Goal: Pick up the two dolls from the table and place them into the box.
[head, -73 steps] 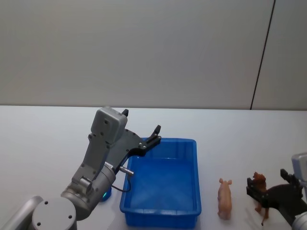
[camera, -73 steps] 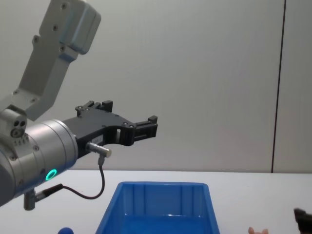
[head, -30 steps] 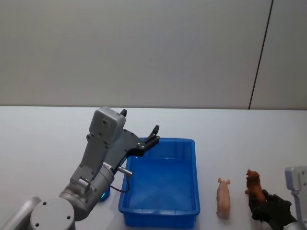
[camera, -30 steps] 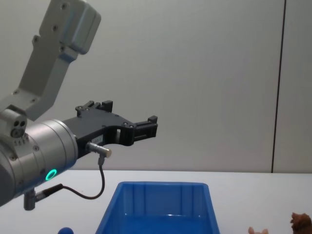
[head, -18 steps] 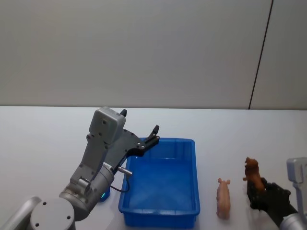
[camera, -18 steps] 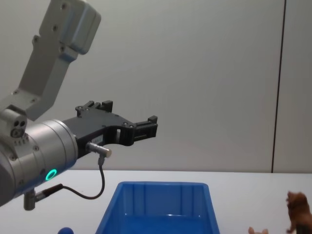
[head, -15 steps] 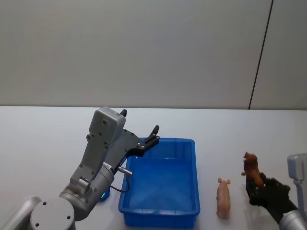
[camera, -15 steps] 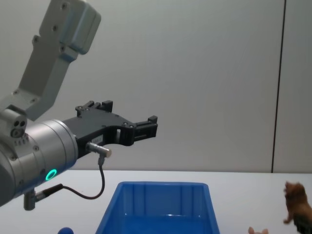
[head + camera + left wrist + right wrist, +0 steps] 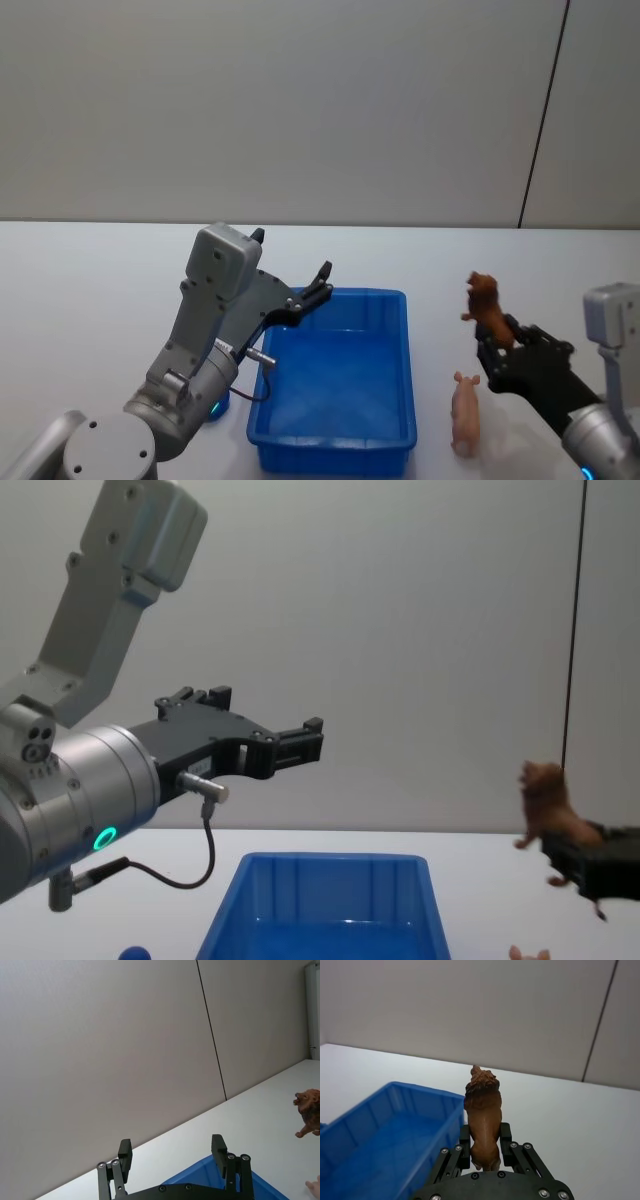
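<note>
Right arm reaches in from the right with the right gripper [image 9: 492,345] raised clear of the table [image 9: 100,290]. Its fingers are pinched shut around the brown doll [image 9: 484,300], which sits upright in them.

The right wrist view gives me the grip itself: both pads squeeze the doll's hind end, and the box [image 9: 380,1110] is off to one side, not under it. The chest view shows the doll hanging above box-rim level. From the head view it's right of the box, and the pink pig [image 9: 466,412] lies on the table just beside the box's right wall.

Left arm is bent up by the box's left edge, with the left gripper [image 9: 171,1146] spread wide and holding nothing.
</note>
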